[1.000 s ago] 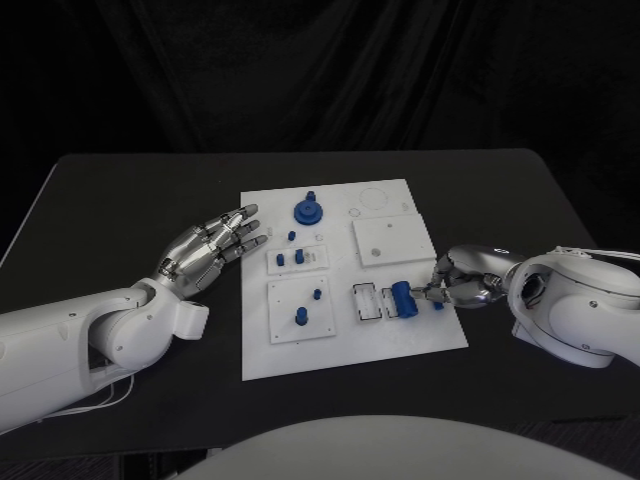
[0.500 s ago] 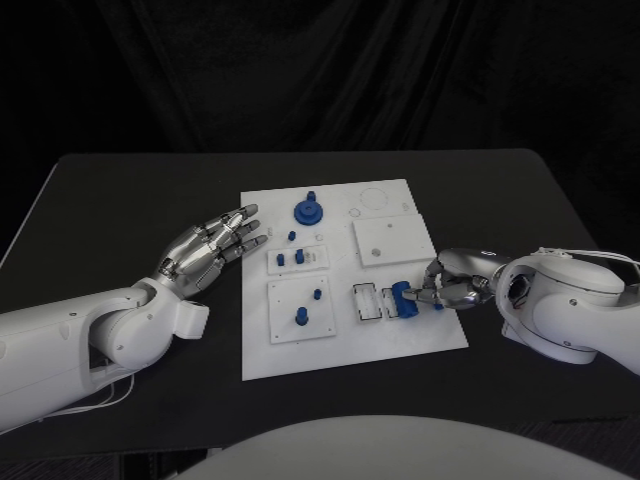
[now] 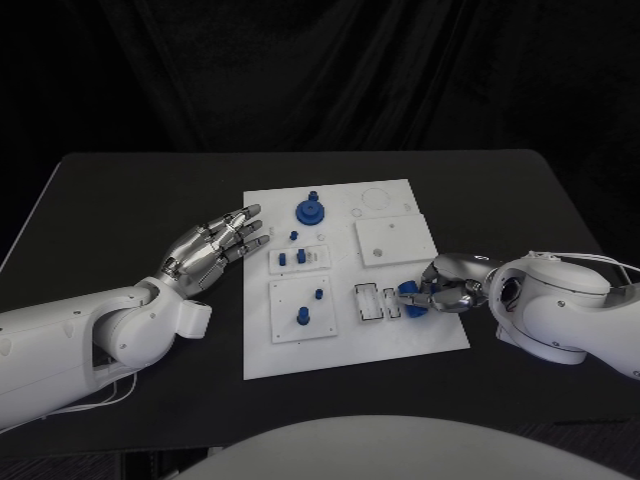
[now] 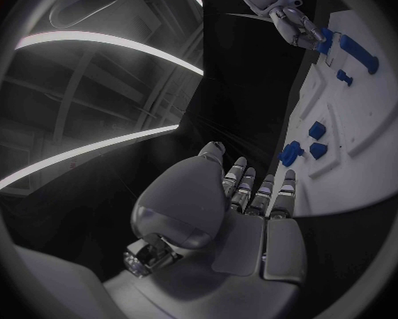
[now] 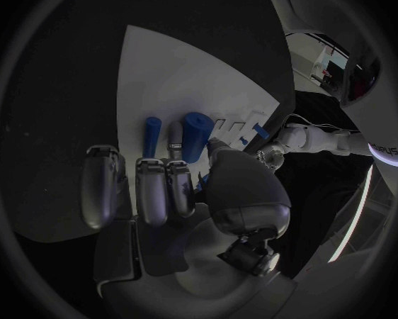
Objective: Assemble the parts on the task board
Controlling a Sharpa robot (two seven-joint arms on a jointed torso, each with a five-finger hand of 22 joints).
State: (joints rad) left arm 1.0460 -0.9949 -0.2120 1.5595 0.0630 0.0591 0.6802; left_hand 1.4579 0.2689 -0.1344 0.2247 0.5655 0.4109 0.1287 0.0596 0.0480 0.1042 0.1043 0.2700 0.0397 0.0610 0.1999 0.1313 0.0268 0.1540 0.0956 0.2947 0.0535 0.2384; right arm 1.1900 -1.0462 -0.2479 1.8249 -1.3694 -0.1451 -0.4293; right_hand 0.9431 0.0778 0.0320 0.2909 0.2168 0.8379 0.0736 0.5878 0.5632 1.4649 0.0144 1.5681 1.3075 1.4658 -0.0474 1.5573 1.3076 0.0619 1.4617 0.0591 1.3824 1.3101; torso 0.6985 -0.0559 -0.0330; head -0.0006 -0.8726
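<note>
Currently, my right hand (image 3: 454,283) sits at the right edge of the white task board (image 3: 407,335), its fingers (image 5: 153,189) closed around a blue cylinder (image 5: 196,136) that lies just right of the small dark-framed slot (image 3: 368,301) near the board's lower right. In the right wrist view a thinner blue peg (image 5: 152,132) lies just beside the cylinder, both past my fingertips and over the white plate.

My left hand (image 3: 212,250) hovers over the black tabletop (image 3: 104,210) just off the board's left edge, palm flat, fingers spread and holding nothing. The left wrist view shows those fingers (image 4: 261,195) reaching toward the board's edge but apart from it.

On the board, a blue round part with an upright post (image 3: 309,210) stands near the far end. Small blue pieces (image 3: 300,258) stand in the little plate at mid-left, and two more blue pegs (image 3: 306,317) stand in the larger square plate below it. A plain white square plate (image 3: 392,240) lies on the right half, above my right hand.
</note>
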